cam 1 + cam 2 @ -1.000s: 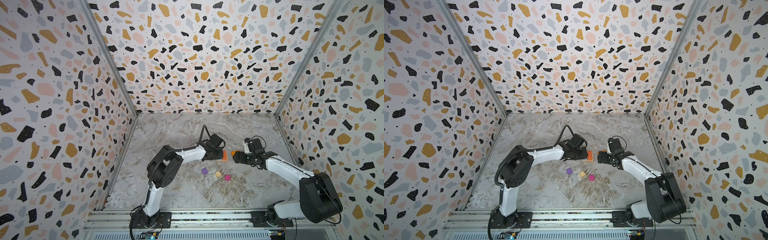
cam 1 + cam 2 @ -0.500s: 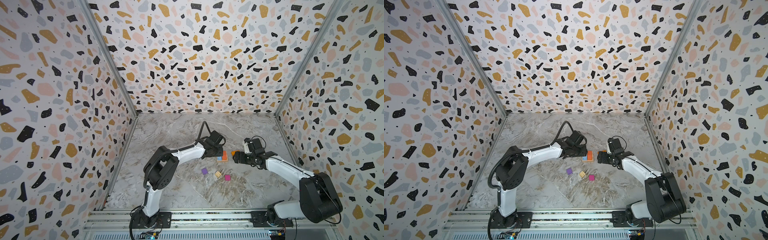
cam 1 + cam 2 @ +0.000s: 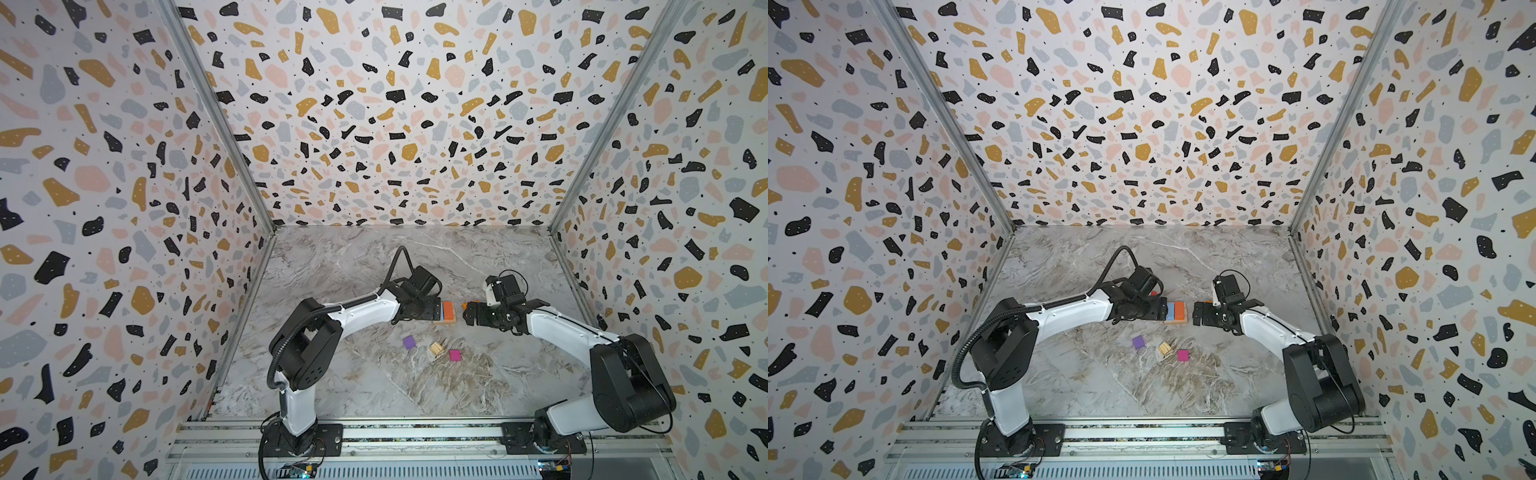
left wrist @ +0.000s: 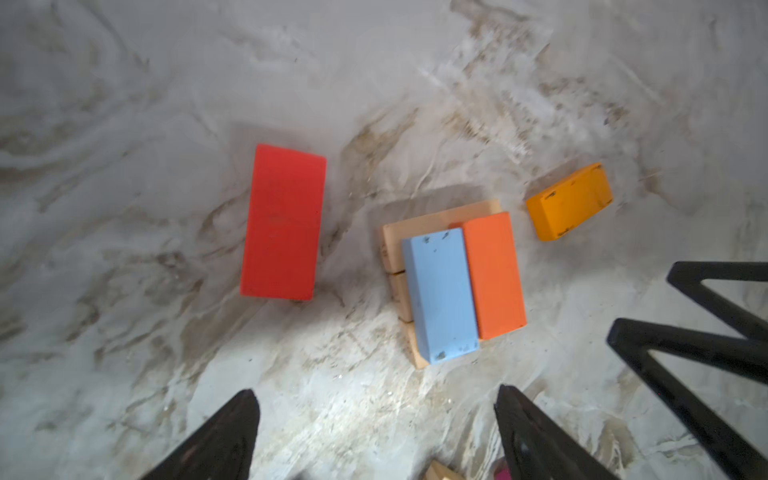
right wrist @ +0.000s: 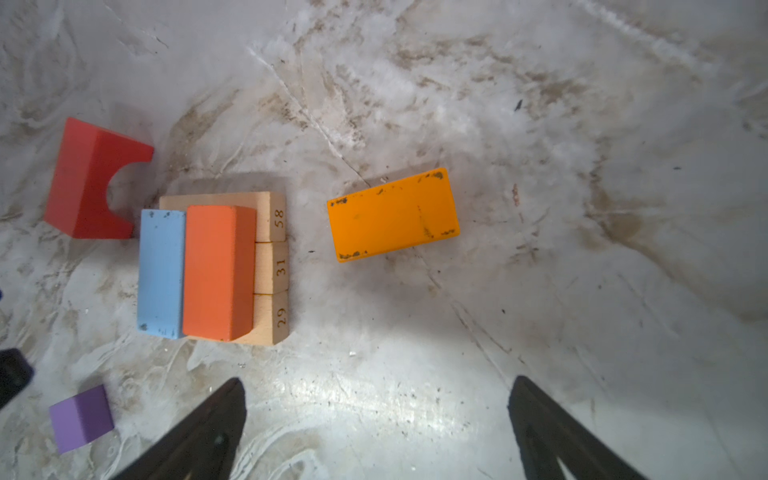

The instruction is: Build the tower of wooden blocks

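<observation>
- Tower [image 3: 1174, 312]: two layers high, mid-table, between the two grippers.
- Bottom layer: three tan base blocks [image 5: 270, 266] side by side and touching. Their right-hand end faces read 58, 31 and 29.
- Upper layer: light blue block [image 4: 440, 299] on the left, orange block [image 4: 492, 274] on the right. Both lie flat across the tan ones, long sides touching.
- Red block [image 4: 282, 222]: flat on the table [image 3: 353, 270], to the far left of the tower and apart from it. An arch cut-out shows in the right wrist view.
- Amber block [image 5: 392, 214]: flat on the table, right of the tower, apart and skewed to it.
- Purple cube [image 3: 409, 342], tan cube [image 3: 435, 348] and magenta cube [image 3: 454, 355]: loose in a row on the near side of the tower, none touching.
- Left gripper [image 4: 376, 392]: just left of the tower, jaws spread wide, nothing between them.
- Right gripper [image 5: 378, 380]: right of the tower, near the amber block, jaws spread wide, empty.
</observation>
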